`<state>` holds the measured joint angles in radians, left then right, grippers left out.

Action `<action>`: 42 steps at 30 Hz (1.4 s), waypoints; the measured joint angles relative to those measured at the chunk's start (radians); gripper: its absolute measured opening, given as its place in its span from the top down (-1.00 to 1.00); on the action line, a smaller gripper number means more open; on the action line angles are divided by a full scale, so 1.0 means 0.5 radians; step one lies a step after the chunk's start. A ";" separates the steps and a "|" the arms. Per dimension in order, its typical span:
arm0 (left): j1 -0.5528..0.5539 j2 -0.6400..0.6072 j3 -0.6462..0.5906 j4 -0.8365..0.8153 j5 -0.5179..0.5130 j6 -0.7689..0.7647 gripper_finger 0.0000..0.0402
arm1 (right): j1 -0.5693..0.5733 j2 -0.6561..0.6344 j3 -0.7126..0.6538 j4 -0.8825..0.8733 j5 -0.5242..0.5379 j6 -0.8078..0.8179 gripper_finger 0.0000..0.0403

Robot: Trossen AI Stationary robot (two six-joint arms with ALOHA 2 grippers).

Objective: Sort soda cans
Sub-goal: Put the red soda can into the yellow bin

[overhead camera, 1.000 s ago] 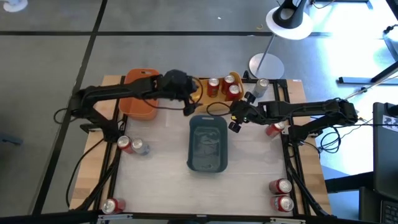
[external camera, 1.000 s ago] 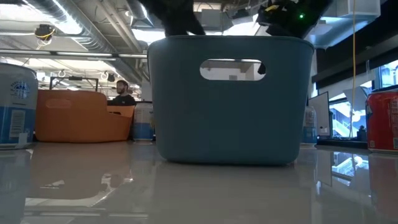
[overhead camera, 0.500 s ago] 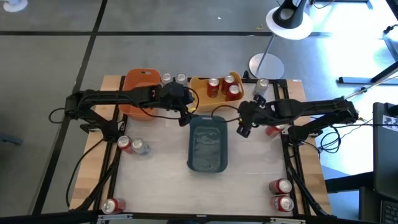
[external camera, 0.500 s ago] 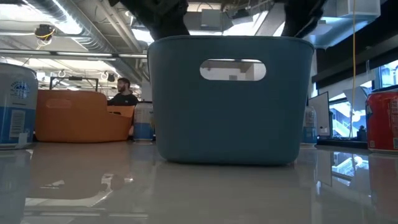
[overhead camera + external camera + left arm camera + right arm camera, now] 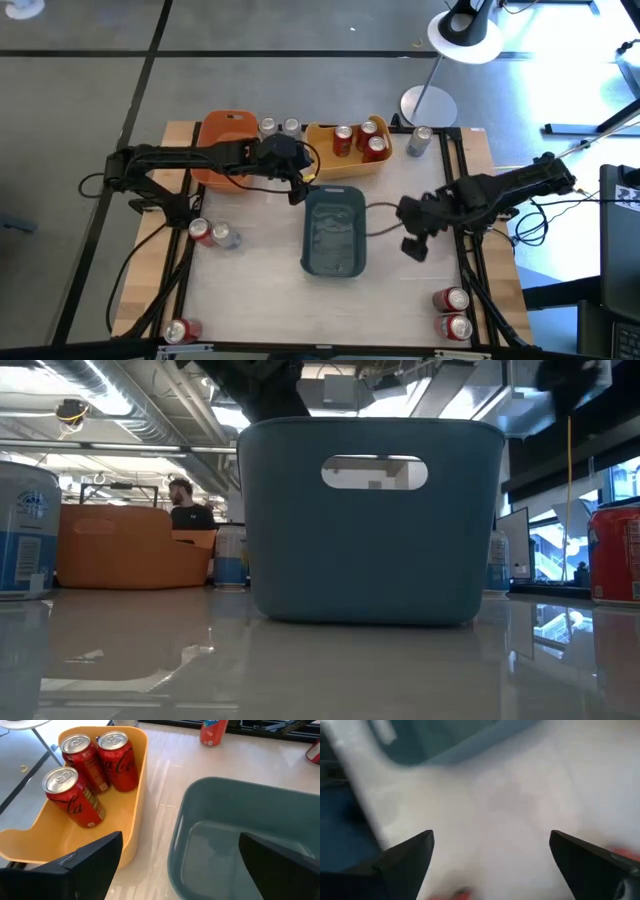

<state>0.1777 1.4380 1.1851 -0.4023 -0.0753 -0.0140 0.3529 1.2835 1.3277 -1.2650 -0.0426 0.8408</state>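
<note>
The right hand (image 5: 412, 243), fingers spread and empty, hangs just right of the dark blue-grey plastic bin (image 5: 334, 230). The left hand (image 5: 298, 187), also spread wide, hovers at that bin's far left corner. Three red metal soda cans (image 5: 362, 140) stand in the yellow plastic bin (image 5: 322, 163) beyond it, others scattered over the bench (image 5: 260, 300).

An open-plan lab or workshop: exposed ceiling ducts (image 5: 130, 405), a seated person (image 5: 186, 506), monitors (image 5: 518, 540) behind.

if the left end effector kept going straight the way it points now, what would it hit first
Probably the blue-grey bin. The open left end effector looks down across the bin's far rim, with the yellow bin and its three red cans off to one side. Depth is unclear, so it might reach the bin's floor first.
</note>
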 joint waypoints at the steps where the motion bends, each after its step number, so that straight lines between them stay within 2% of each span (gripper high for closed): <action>1: -0.007 0.000 0.000 0.000 0.001 -0.004 -0.92 | 0.038 0.000 0.000 0.026 -0.032 0.089 -0.92; 9: -0.090 0.000 0.000 0.006 0.001 0.002 -0.92 | 0.426 0.034 0.000 0.184 -0.053 0.544 -0.87; 12: -0.116 0.000 0.000 0.004 0.001 0.036 -0.92 | 0.548 0.035 0.000 0.339 0.064 0.736 -0.87; 15: -0.131 0.000 0.000 0.002 0.001 0.042 -0.92 | 0.675 0.035 0.000 0.543 0.282 0.900 -0.87; 19: -0.138 0.000 0.000 0.002 0.001 0.032 -0.92 | 0.764 0.036 0.000 0.721 0.332 1.044 -0.87; 22: -0.138 0.000 0.000 0.002 0.001 0.025 -0.92 | 0.820 0.054 0.001 0.660 0.339 1.264 -0.87; 30: -0.137 0.001 -0.001 -0.008 0.001 0.026 -0.92 | 1.007 0.094 0.000 0.095 0.227 1.842 -0.87; 33: -0.137 0.001 -0.001 -0.009 0.002 0.026 -0.92 | 1.055 0.134 -0.001 -0.050 0.126 2.019 -0.87; 42: -0.137 0.001 -0.001 -0.012 0.002 0.027 -0.92 | 1.066 0.247 -0.001 -0.188 -0.093 2.096 -0.87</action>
<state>0.1089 1.4384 1.1847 -0.4081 -0.0746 -0.0006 0.8860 1.4070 1.3273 -1.3591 -0.0891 1.8887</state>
